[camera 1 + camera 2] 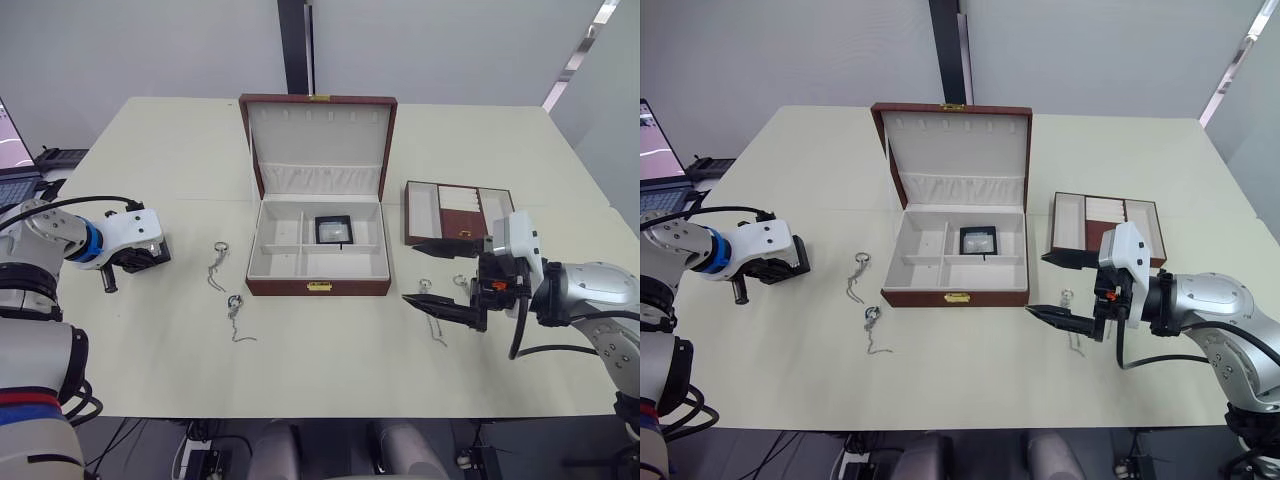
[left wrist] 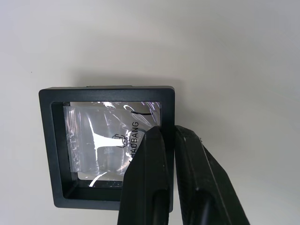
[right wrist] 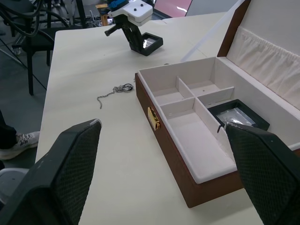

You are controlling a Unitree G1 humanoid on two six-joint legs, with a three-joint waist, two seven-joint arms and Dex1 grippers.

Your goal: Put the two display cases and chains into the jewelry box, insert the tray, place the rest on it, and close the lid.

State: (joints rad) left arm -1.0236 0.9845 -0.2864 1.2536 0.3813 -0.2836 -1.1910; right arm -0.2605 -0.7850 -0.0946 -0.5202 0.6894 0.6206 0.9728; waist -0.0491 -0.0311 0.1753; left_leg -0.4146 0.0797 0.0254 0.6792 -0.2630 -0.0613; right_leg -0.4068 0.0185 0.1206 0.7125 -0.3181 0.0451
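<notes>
The jewelry box (image 1: pixel 318 287) stands open mid-table, its lid (image 1: pixel 318 135) upright behind it. One display case (image 1: pixel 333 229) lies in the box's back right compartment. The other display case (image 2: pixel 108 145) rests on the table at the far left, and my left gripper (image 1: pixel 140 255) is shut on its frame edge. Two short chains (image 1: pixel 217 262) (image 1: pixel 235 312) lie on the table left of the box. The tray (image 1: pixel 455 212) sits right of the box. In front of the tray my right gripper (image 1: pixel 420 272) hovers open and holds nothing.
Two longer silver chains (image 1: pixel 432 305) (image 1: pixel 460 282) lie on the table just under my right gripper. A laptop (image 1: pixel 15 150) sits off the table's far left edge. Bare tabletop stretches in front of the box.
</notes>
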